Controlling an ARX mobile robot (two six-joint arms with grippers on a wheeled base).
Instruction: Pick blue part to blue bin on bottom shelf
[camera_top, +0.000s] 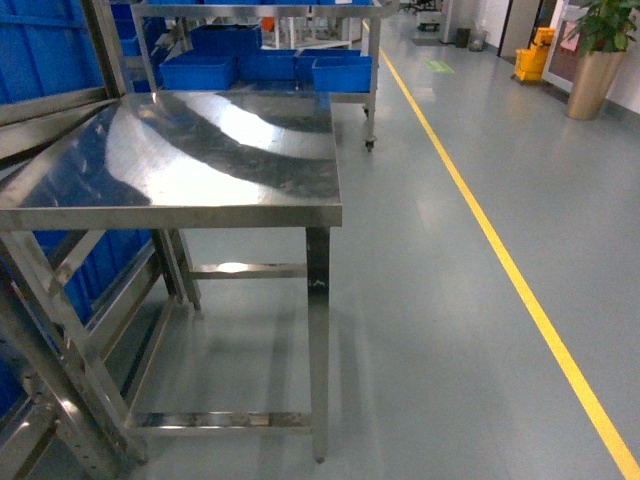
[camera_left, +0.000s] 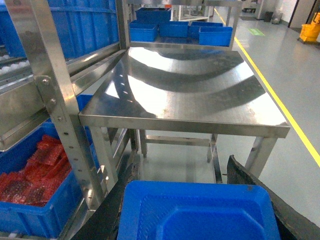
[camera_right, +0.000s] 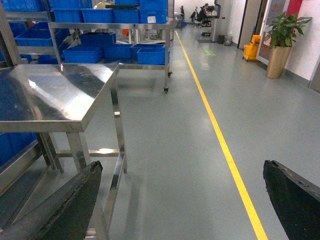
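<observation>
My left gripper (camera_left: 200, 210): closed on blue part (camera_left: 200, 212), a moulded tray held flat and clear of the steel table (camera_left: 200, 85).
My right gripper (camera_right: 185, 200): open, empty, idle over floor.
Blue bin (camera_left: 30, 200): lower left in rack (camera_left: 55, 100), holding red pieces; destination bin, I judge.

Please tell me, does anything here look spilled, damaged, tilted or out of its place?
Nothing stands out. The steel table stands level with a bare, shiny top, the floor shows no spill, and the blue bins behind sit in a neat row. The left gripper holds a blue tray; the right gripper is open.
</observation>
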